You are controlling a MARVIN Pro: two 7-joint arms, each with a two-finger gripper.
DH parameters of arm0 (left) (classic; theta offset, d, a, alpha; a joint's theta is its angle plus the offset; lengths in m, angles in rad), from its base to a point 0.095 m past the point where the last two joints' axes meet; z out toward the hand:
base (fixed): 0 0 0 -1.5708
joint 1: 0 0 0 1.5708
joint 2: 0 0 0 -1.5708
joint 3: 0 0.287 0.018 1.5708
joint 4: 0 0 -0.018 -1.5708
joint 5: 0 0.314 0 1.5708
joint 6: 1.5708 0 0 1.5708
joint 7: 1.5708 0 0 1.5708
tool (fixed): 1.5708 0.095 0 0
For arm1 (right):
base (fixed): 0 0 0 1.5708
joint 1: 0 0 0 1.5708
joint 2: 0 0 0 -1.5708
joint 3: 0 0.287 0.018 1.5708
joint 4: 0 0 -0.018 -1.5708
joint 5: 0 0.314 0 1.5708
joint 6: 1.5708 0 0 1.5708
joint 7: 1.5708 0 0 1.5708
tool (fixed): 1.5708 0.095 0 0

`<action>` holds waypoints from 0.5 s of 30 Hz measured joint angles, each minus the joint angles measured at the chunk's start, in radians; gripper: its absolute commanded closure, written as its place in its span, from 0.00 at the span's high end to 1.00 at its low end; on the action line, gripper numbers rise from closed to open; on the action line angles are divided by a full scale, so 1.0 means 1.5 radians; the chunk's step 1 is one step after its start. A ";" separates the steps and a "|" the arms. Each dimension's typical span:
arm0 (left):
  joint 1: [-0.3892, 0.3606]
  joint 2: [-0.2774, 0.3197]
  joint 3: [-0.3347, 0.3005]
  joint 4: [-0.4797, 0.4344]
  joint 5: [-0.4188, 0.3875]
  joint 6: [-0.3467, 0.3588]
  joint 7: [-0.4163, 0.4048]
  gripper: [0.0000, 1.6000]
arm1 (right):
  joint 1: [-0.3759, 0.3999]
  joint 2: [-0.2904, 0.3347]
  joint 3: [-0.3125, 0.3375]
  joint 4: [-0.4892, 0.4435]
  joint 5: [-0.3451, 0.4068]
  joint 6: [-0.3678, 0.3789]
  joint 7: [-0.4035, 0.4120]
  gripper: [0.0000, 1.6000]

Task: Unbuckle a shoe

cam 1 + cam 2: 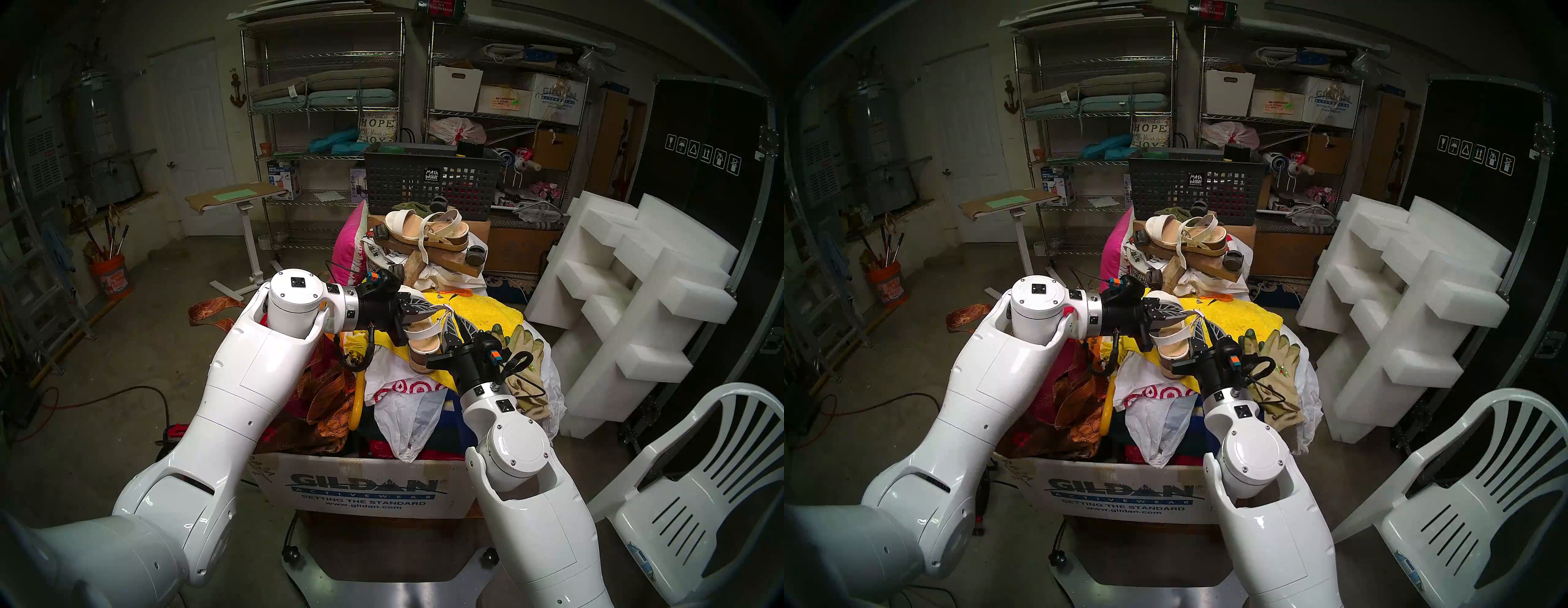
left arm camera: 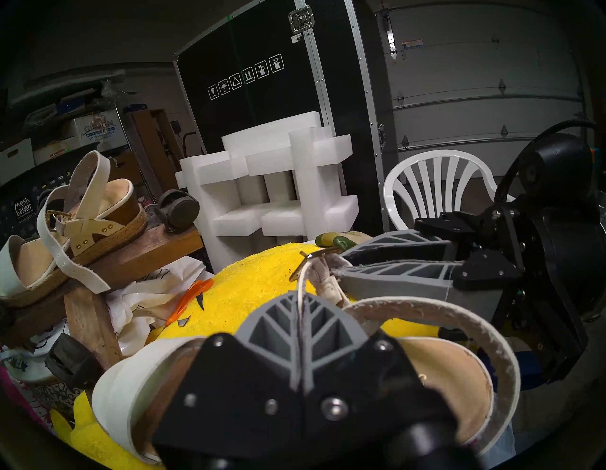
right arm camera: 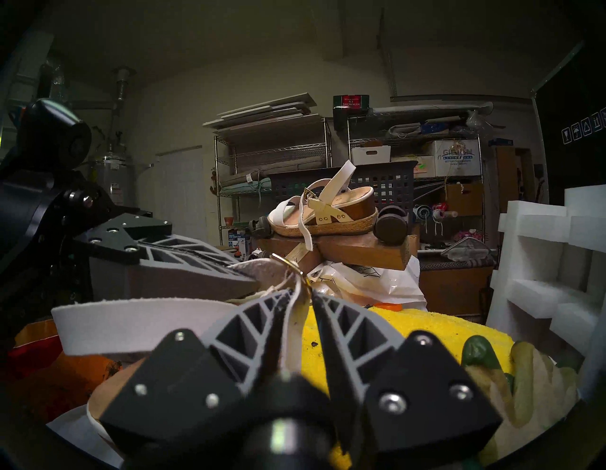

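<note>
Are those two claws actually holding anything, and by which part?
The left gripper is shut on the thin ankle strap of the white wedge sandal, just below its gold buckle. The right gripper has strap between its fingers, slightly parted.

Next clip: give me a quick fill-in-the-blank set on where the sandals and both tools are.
1. The left tool is shut on the sandal's thin ____.
2. The sandal being worked on rests above a ____ towel.
3. The other sandal sits on a ____ plank.
4. Beside the right tool lie garden ____.

Missing words: strap; yellow; wooden; gloves
</note>
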 measured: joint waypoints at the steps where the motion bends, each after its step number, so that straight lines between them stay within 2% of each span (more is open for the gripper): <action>1: -0.001 -0.001 0.000 0.002 0.000 -0.001 0.002 0.00 | -0.002 0.001 0.000 -0.001 0.000 0.000 0.000 0.48; 15: -0.006 -0.003 -0.001 0.010 0.000 -0.002 0.006 0.00 | -0.008 0.001 0.000 0.003 0.003 0.000 0.003 0.50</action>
